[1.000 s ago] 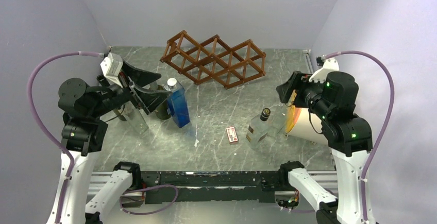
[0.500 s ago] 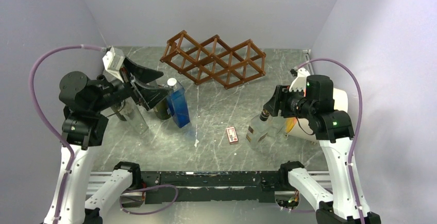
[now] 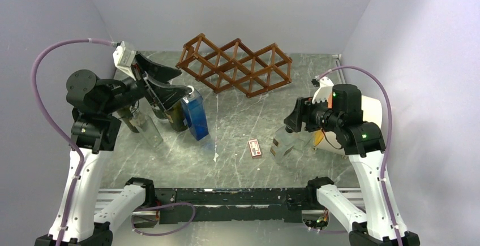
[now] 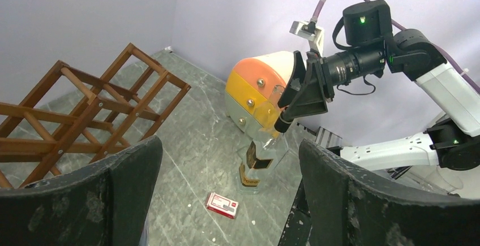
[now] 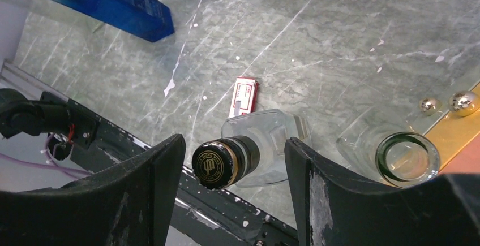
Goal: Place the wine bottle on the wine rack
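Observation:
The wine bottle [image 3: 285, 142] is clear glass with a black and gold cap and stands upright at the right of the table. My right gripper [image 3: 295, 123] is open just above it. In the right wrist view the cap [image 5: 217, 164] sits between the two spread fingers, nearer the left one and touching neither, with the right gripper [image 5: 233, 143] around the neck. The reddish-brown lattice wine rack [image 3: 238, 65] stands at the back centre with empty cells. My left gripper [image 3: 171, 86] is open and empty, raised above the bottles at the left. In its view, the left gripper [image 4: 229, 143] faces the wine bottle [image 4: 259, 164] and wine rack [image 4: 85, 107].
A blue bottle [image 3: 195, 115], a dark green bottle [image 3: 179, 117] and clear bottles [image 3: 146, 128] stand at the left. A small red and white box [image 3: 255, 147] lies near the wine bottle. An orange, yellow and white dome [image 3: 365, 123] and a green-rimmed open glass [image 5: 407, 158] stand beside it.
My right gripper has swung left and down from over the dome to around the wine bottle's neck. My left gripper has shifted slightly toward the back, staying open.

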